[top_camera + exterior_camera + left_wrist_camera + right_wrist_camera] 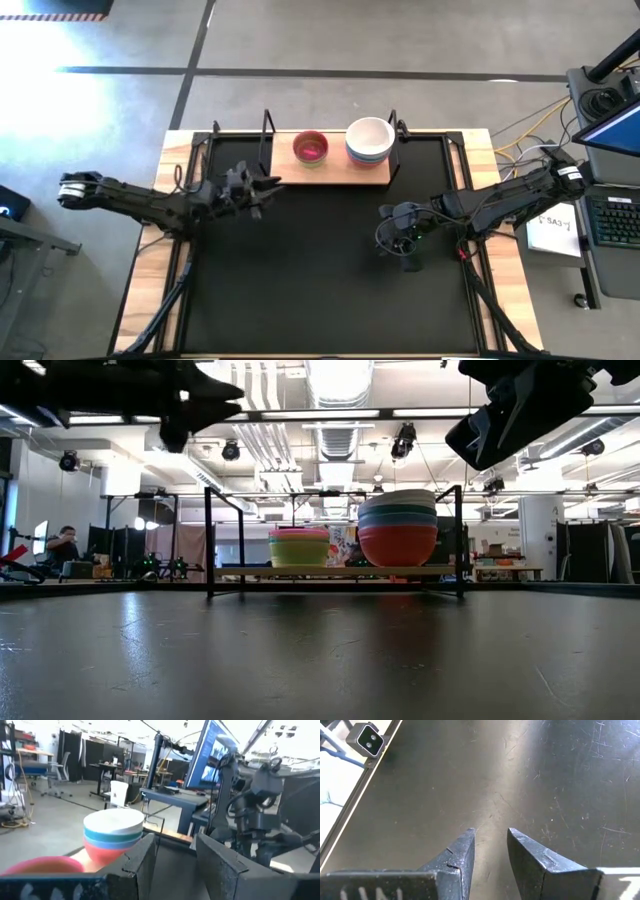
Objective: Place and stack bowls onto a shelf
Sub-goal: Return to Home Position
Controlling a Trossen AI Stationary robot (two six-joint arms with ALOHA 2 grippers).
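"Two stacks on the shelf [340, 174], I see. Are you carrying anything?"

"No. My left hand [262, 188] hovers with its fingers a narrow gap apart and nothing between them. My right hand [405, 248] points down at the mat [320, 290], narrow too and empty."

"Where are the bowls [398, 545] from you?"

"The magenta-topped stack [310, 148] stands just ahead of my left hand. The white-topped stack [370, 140] is beyond it on the same board, well ahead of my right."

"So how do you go home cleanly?"

"I judge the left is the one to mind, because the shelf's upright [268, 132] is near its fingertips. I'd draw straight back before turning and keep the fingers narrow. Then I'd bring the right up off the mat slowly, apart from the other arm."
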